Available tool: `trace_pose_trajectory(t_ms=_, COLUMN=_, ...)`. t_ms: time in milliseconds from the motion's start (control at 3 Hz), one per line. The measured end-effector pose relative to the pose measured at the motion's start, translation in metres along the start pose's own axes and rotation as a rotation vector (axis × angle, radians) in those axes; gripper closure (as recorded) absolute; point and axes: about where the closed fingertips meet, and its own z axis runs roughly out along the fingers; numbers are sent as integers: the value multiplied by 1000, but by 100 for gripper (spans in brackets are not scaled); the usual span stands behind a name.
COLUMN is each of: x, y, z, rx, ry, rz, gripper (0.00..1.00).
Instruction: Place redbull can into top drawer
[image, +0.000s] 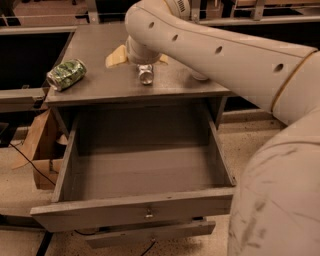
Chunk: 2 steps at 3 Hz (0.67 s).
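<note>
The redbull can (146, 74) lies on its side on the grey cabinet top (100, 87), its shiny silver end facing me. My gripper (143, 62) is at the end of the big beige arm, right over the far part of the can and mostly hidden by the wrist. The top drawer (132, 207) is pulled wide open below the cabinet top, with nothing inside it. Its small metal knob (148, 215) is centred on the front panel.
A fatter green patterned can (66, 74) lies at the left of the cabinet top. The yellow fingers of my open gripper show beside the wrist. A white bowl (200, 76) peeks out under the arm. The lower drawer front (150, 233) sticks out slightly. A cardboard box (42, 150) stands to the left.
</note>
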Motion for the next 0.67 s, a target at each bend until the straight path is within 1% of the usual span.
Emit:
trace_pose_trajectory(t_ms=333, x=8, y=-18, z=23, rx=35, ry=23, rz=63, gripper=0)
trace_pose_trajectory(t_ms=667, x=15, y=-26, z=46, rx=33, ry=45, rz=106, gripper=0)
